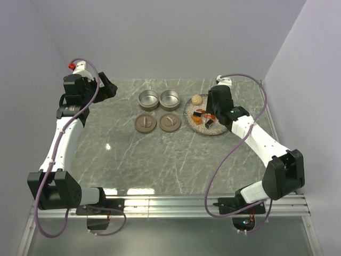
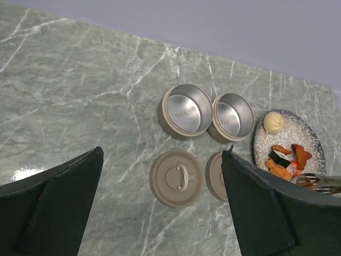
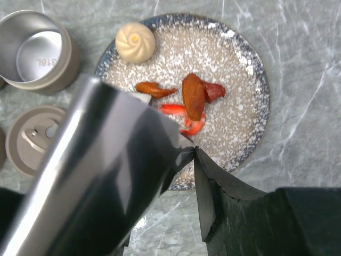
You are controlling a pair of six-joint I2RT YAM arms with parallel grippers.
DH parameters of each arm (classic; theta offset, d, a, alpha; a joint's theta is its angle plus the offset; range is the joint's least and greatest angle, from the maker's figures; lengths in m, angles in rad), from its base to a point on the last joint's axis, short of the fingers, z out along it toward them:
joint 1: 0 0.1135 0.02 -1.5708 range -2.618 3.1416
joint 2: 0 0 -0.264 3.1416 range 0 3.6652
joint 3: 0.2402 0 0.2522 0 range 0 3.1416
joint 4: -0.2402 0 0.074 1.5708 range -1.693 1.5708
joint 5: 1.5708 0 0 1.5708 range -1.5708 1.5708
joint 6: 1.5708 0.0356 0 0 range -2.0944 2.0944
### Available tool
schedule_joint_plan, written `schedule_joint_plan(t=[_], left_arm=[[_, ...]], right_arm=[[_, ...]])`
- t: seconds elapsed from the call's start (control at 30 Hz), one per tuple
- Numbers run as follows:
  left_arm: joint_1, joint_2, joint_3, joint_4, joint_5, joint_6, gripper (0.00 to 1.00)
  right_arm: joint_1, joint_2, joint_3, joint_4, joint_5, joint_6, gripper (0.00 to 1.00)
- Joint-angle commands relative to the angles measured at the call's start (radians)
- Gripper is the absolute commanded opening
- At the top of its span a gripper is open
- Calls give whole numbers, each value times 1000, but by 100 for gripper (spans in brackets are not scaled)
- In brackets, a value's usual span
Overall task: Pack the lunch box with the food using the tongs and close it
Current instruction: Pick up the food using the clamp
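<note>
Food | bun at 11 o'clock on plate: likely soft, light; pinch gently mid-body | right jaws clamp stiff tongs | left jaws wide open

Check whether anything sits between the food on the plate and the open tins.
Nothing visible does. The food sits on the plate, right beside the nearer open tin, with no object in the gap. Both lids lie nearer the arms' bases, off that line.
</note>
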Motion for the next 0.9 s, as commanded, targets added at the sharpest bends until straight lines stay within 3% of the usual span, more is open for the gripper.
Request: schedule_joint_plan(t=[0.0, 0.1, 0.13, 0.23, 0.57, 0.87], left_arm=[[-2, 6, 32, 13, 20, 18, 99], [-2, 6, 34, 13, 20, 17, 99], [-2, 4, 34, 13, 20, 17, 99], [-2, 3, 32, 13, 18, 15, 99], [-2, -2, 29, 15, 23, 12, 99], [-2, -5, 37, 4, 20, 21, 99]], right_arm=[[8, 14, -15, 64, 28, 25, 50], [8, 15, -24, 77, 31, 23, 45], [8, 11, -24, 77, 33, 23, 34], [8, 0, -19, 77, 50, 17, 16], [28, -20, 157, 20, 39, -35, 15], [46, 118, 327, 83, -29, -51, 15]])
